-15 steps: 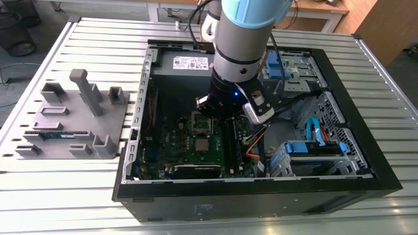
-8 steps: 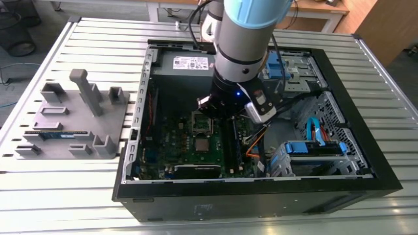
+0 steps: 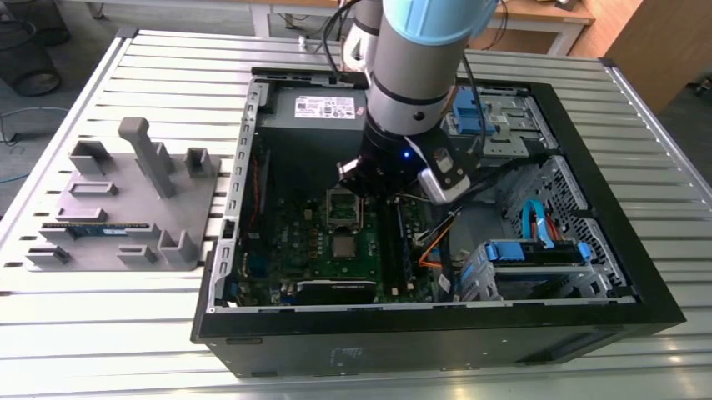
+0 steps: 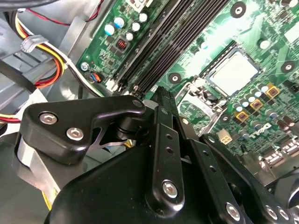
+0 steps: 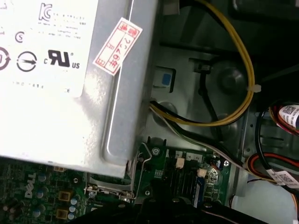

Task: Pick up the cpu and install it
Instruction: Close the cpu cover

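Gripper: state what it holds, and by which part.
Nothing. The gripper hovers over the motherboard; the cpu lies flat on the board, apart from it.

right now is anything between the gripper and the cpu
Nothing visible covers the cpu: its metal top lies bare on the motherboard. The socket frame is swung open beside it, on the side nearer the gripper, which hangs above the board.
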Tool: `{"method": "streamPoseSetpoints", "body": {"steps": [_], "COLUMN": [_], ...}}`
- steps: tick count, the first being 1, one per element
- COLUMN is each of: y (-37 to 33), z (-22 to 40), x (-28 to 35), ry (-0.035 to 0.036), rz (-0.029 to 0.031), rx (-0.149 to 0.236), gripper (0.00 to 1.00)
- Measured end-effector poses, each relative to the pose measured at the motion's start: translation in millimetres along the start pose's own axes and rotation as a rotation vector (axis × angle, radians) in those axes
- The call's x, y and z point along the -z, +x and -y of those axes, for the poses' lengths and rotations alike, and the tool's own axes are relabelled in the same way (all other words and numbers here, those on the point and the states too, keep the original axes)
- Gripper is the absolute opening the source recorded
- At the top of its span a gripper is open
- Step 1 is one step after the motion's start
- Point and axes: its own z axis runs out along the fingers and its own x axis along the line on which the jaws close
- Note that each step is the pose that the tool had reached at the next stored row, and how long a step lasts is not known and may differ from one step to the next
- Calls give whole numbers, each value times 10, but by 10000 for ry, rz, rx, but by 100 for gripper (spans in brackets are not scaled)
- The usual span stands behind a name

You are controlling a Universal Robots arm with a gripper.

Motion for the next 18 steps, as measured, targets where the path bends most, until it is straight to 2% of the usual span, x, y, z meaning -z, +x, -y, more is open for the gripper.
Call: {"method": "streamPoseSetpoints", "body": {"steps": [7, 13, 15, 18], "y": [-22, -24, -24, -25], "z": [-57, -70, -70, -70], "x": [-19, -54, -59, -67], "ry": [-41, -84, -104, -109], "rz": [4, 6, 9, -11], "rx": [66, 138, 336, 850], "gripper": [11, 11, 11, 11]}}
